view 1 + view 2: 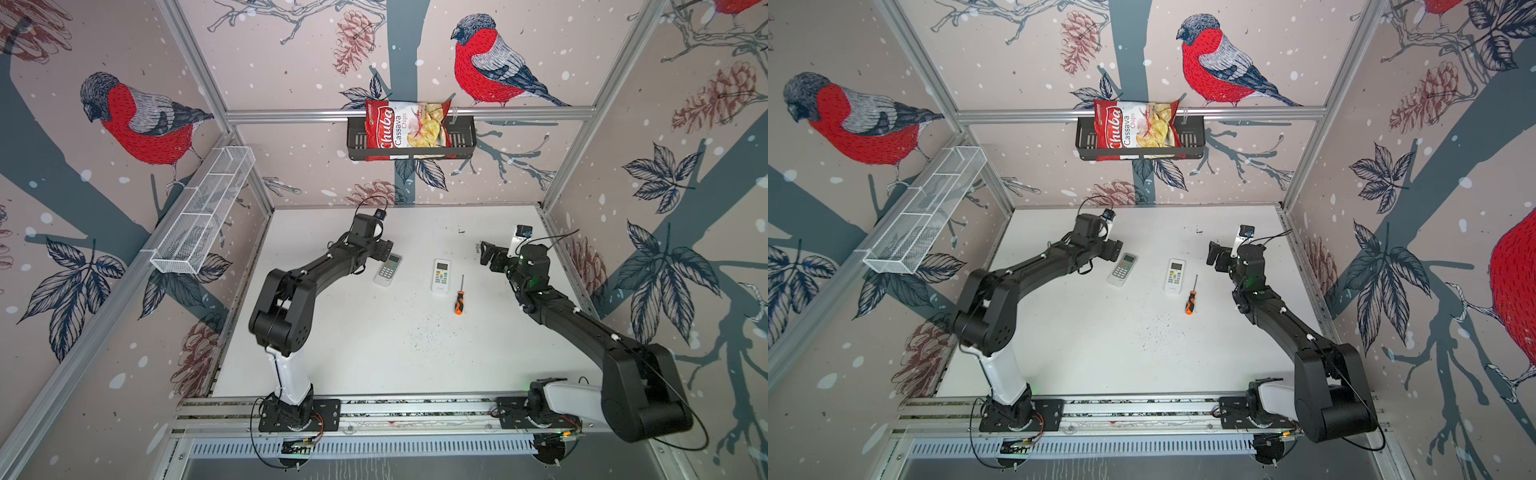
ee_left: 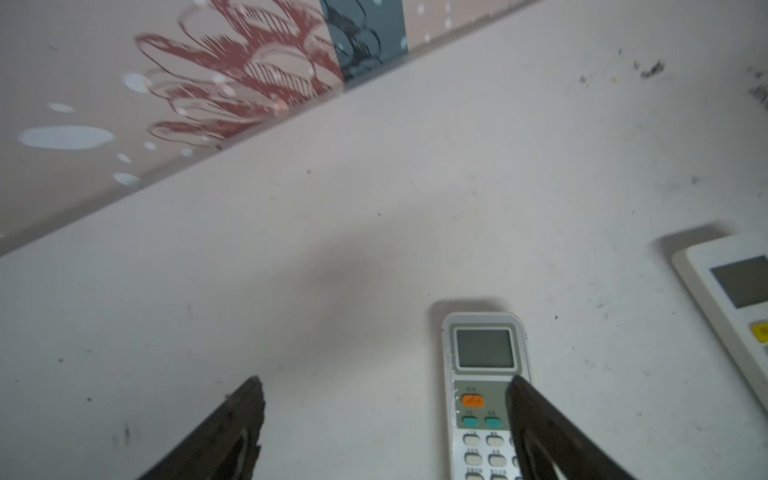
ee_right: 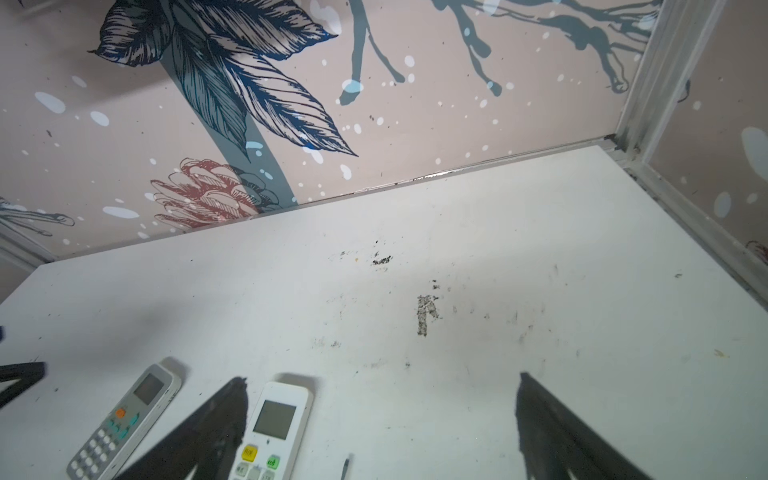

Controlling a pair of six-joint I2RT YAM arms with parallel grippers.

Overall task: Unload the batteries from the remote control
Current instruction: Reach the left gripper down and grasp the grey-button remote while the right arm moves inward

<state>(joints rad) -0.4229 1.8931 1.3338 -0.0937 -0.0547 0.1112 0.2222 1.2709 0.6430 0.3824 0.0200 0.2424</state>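
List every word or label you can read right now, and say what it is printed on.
"Chuba": on the chip bag in the wall basket.
"Cassava Chips": on the same bag.
Grey remote: the button labels are too small to read.
White remote: the button labels are blurred and unreadable.
Both remote screens: no digits visible.

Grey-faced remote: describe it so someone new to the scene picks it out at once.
On the white table, two remotes lie side by side near the middle. The grey-faced remote is the tilted one nearer the left arm, away from the screwdriver. Unlike the all-white remote, it has a grey panel with an orange button and teal buttons.
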